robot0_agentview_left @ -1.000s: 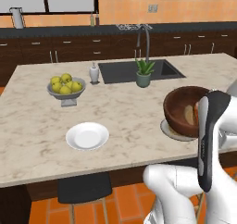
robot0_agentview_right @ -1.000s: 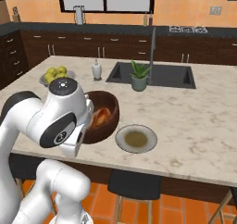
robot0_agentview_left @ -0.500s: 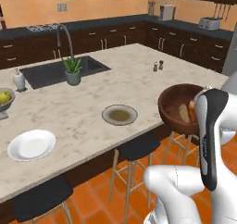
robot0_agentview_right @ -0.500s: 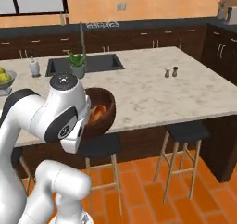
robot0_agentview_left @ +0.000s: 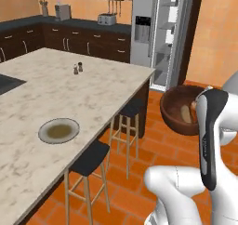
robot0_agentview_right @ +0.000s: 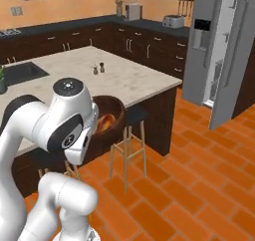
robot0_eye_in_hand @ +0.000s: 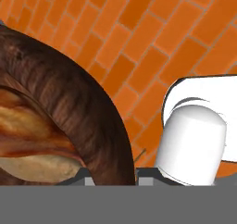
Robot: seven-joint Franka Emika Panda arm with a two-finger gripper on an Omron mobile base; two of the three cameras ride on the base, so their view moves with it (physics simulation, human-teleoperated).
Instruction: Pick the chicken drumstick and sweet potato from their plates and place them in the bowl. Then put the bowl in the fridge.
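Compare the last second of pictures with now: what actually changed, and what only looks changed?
The base has swung away from the island towards the fridge, whose door stands open; the counter's shifting is camera motion. The gripper stays shut on the bowl, jaws pinching its rim, drumstick and sweet potato inside. The grey-green plate stays on the counter.

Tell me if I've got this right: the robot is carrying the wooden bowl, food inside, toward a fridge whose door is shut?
Not quite. The fridge stands open, its shelves showing in the left base view. The rest holds: the bowl is carried over the floor with food inside.
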